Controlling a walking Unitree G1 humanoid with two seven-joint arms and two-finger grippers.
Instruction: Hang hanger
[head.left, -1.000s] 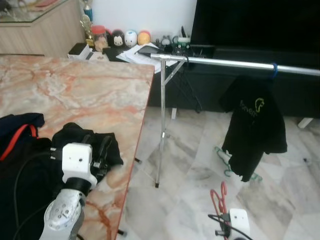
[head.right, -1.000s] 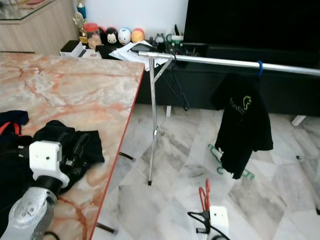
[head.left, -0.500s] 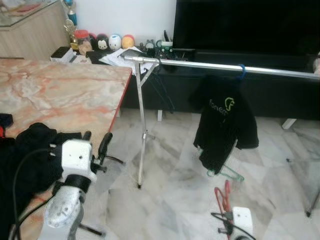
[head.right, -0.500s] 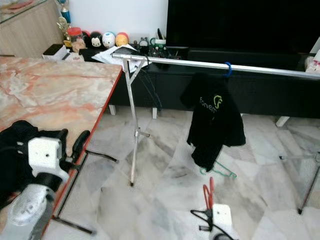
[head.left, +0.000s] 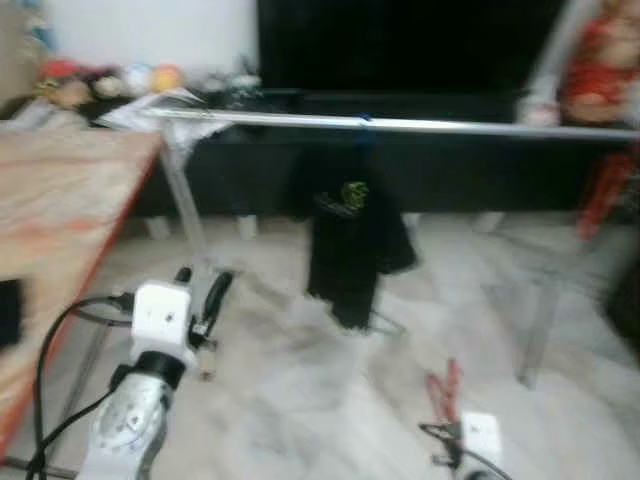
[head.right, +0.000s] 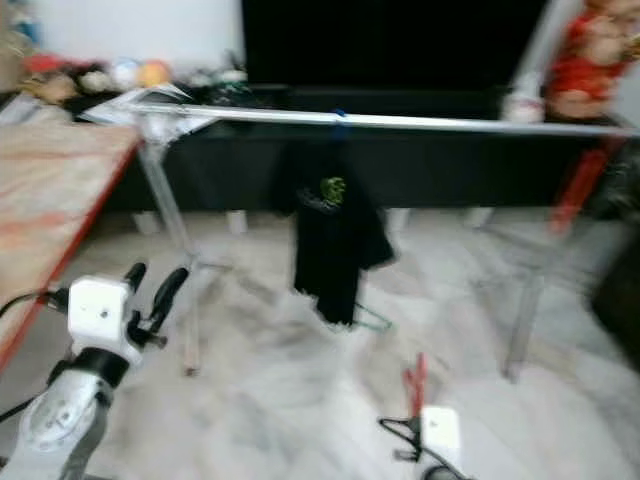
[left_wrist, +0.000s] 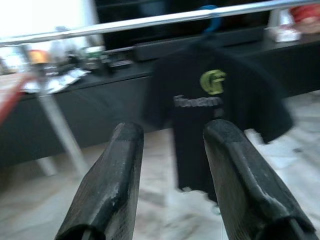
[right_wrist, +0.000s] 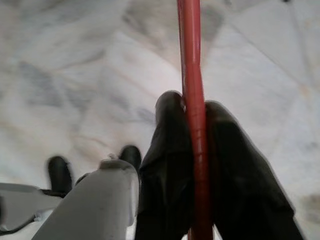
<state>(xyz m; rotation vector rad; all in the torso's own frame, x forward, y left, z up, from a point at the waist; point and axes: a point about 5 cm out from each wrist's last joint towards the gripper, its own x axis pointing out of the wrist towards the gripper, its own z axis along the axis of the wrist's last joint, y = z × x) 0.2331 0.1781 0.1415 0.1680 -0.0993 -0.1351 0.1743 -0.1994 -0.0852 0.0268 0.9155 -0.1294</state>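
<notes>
Pale marble floor (head.left: 300, 400) in a living room, everything on the head cams smeared with motion blur. The red hanger (right_wrist: 192, 100) is what I'm after, and my right gripper (right_wrist: 192, 150) has it pinched tight between both black fingers (right_wrist: 167, 165), low at my right side over the floor. From the head view I just get a bit of red (head.left: 445, 385) poking up above the white wrist block, so the right wrist cam is the one that actually shows the clamp: a straight, smooth red bar running right between the pads, bare tile behind it.

My left gripper (head.left: 198, 292) is held out in front with its fingers (left_wrist: 112, 180) spread apart and holding nothing. Its wrist cam looks straight at the silver rail (left_wrist: 150, 21) and a black t-shirt (left_wrist: 215, 110) with a green logo, hanging from a blue hook; I can read that logo far better there than from the head.

From the head, the rail (head.left: 400, 124) runs across the whole scene at about the shirt's (head.left: 350, 240) top, on thin metal legs. There's a long open stretch of rail to the right of the shirt, and open floor between me and it. The marble table (head.left: 60, 200) edge sits off to my left, right next to the rack's left end. Dark TV unit behind the rail, something red and blurry at far right that I can't make out
</notes>
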